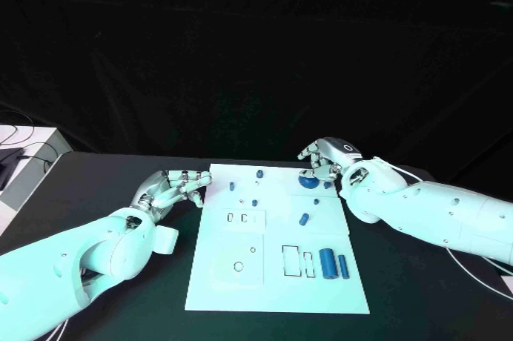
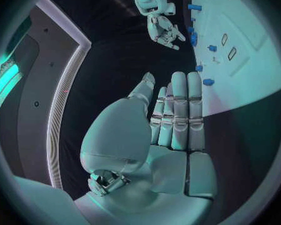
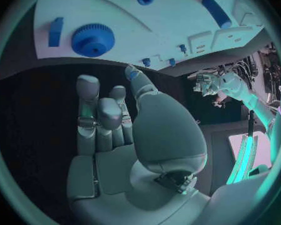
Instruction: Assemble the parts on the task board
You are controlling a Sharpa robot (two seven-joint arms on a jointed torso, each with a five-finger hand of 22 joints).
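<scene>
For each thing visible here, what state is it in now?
White task board: flat on the black table.
Round blue gear: on the board, by the right hand.
Two blue cylinders: lying on the board.
Left hand: open, beside the board.
Right hand: nearly shut, above the gear.

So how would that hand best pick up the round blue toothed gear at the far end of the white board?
Probably from above, pinching the blue gear across its toothed rim: it lies flat on the white task board, so only rim and top are reachable. The right hand hovers nearest, holding nothing.
</scene>
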